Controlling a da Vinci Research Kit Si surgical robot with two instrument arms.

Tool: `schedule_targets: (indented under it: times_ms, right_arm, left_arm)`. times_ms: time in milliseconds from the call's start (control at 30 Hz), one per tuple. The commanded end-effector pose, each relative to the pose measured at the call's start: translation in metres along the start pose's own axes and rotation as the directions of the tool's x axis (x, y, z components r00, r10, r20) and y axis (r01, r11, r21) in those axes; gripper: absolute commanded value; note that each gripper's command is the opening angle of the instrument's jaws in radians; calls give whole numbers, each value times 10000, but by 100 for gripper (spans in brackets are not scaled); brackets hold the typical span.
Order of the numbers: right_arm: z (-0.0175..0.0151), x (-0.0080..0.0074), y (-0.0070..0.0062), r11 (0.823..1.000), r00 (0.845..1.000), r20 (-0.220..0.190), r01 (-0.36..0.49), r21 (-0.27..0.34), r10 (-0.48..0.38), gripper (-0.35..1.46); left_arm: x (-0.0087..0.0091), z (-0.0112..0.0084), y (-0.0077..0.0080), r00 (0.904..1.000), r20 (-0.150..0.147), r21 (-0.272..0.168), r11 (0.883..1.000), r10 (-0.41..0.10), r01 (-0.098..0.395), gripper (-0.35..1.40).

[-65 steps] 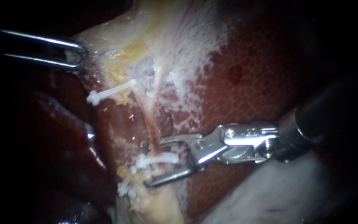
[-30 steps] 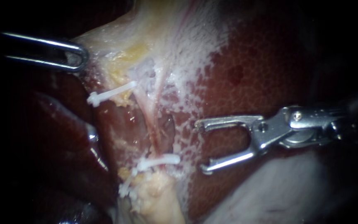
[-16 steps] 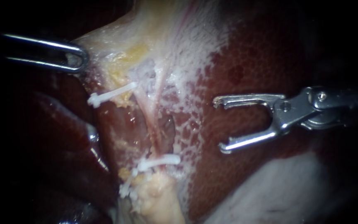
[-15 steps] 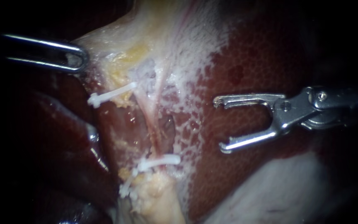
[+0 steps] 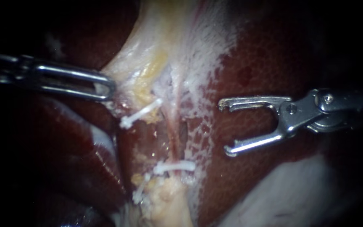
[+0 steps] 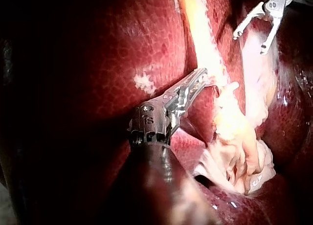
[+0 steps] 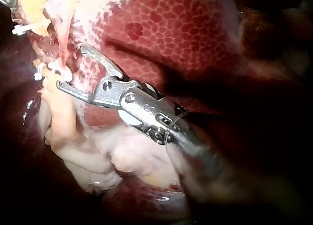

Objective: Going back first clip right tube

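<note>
The silver metal hand of my right instrument (image 5: 225, 127) comes in from the right and is nearest to the camera, above a pale whitish soft tissue mass (image 5: 282, 197). This hand is spread wide and holds nothing; only the surface of the dark red mottled liver (image 5: 265, 63) shows between its two jaws.

The task's thing, the short white plastic clip (image 5: 175, 167), lies to the left of this hand and a little lower than its lower jaw, with a strip of bare liver between them. They do not touch. The clip sits across the thin pink right tube (image 5: 174, 136). This tube runs up and down in the endoscope view, so the clip's long axis is almost level and the open mouth of the hand faces the tube from the side. I judge that the way back is along the shaft to the right, straight away from the clip, and nothing stands in that path.

Further left are two more white clips, a lower one (image 5: 141, 191) and an upper one (image 5: 141, 114). Beyond them the slim looped hand of my left instrument (image 5: 106, 89) is pressed together, pinching the edge of the yellowish-white tissue band (image 5: 148, 59).
</note>
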Motion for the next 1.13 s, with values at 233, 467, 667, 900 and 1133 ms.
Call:
schedule_targets:
  times_ms: [233,467,667,900,1133]
  right_arm:
    - [-3,2,-3,10000,10000,-2,1,26,-1,60]
    - [-3,2,-4,10000,10000,-2,2,28,-2,60]
    - [-4,2,-4,10000,10000,-2,2,27,-2,60]
    - [-4,2,-5,10000,10000,-2,3,31,-3,60]
    - [-4,2,-4,10000,10000,-3,3,31,-3,60]
  left_arm:
    - [-4,12,-2,10000,-20,28,10000,-2,2,-35]
    - [-5,15,-3,10000,-18,26,10000,-2,2,-35]
    - [-4,20,-3,10000,-36,62,10000,8,-8,-35]
    - [-5,23,-3,10000,-36,65,10000,16,-15,-35]
    - [-5,23,-2,10000,-39,70,10000,20,-19,-35]
